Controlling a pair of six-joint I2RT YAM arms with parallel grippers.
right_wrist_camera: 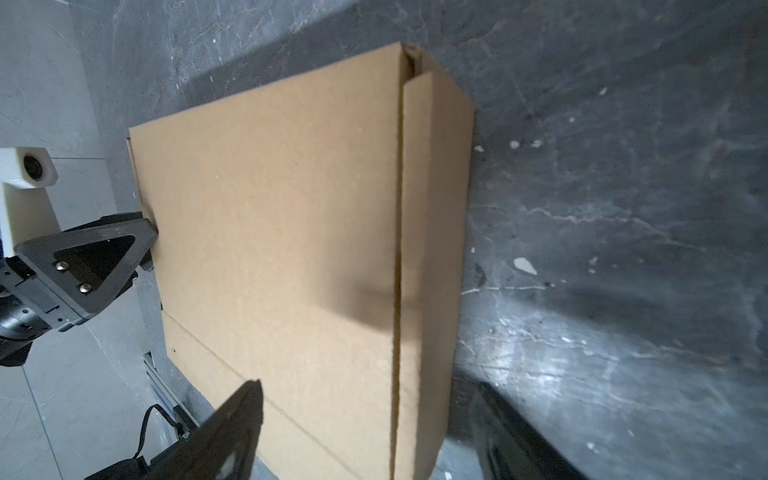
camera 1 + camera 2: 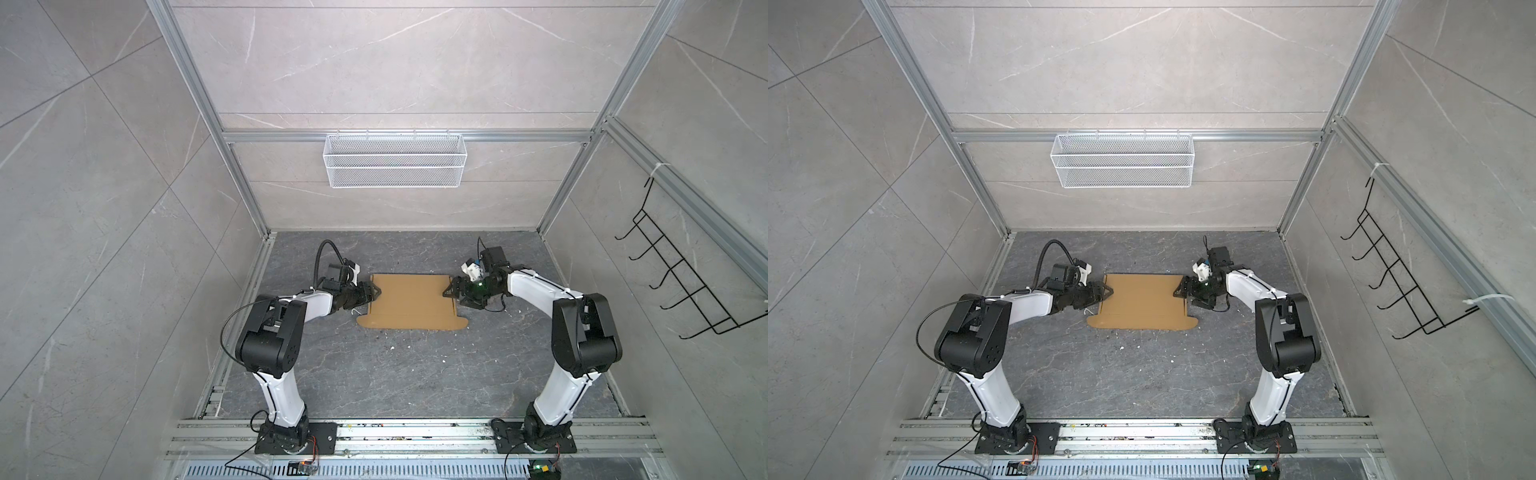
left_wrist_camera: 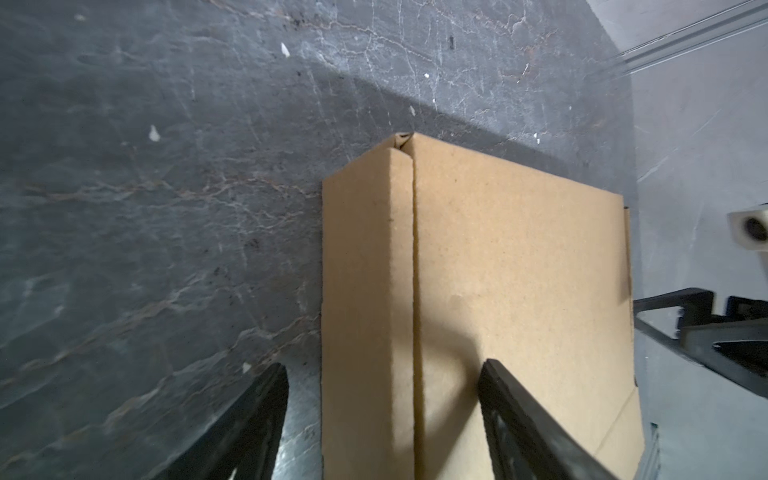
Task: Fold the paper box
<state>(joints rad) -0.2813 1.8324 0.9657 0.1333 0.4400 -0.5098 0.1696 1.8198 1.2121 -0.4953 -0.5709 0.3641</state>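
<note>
Paper box point(image 2: 411, 299) mostly folded, I think; near flap point(image 2: 411, 324) flat on worktop point(image 2: 374, 374), untucked. Left claw point(image 2: 377, 291), right claw point(image 2: 446, 291) spread, empty.

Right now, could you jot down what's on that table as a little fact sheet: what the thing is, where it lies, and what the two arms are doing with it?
Item: brown cardboard box, partly folded, top flat
Place: on the dark table, between the two arms
Near flap: spread flat on the table, rounded corners
Left end effector: open, at the box's left edge, gripping nothing
Right end effector: open, at the box's right edge, gripping nothing
Back wall: white wire basket hanging
</note>
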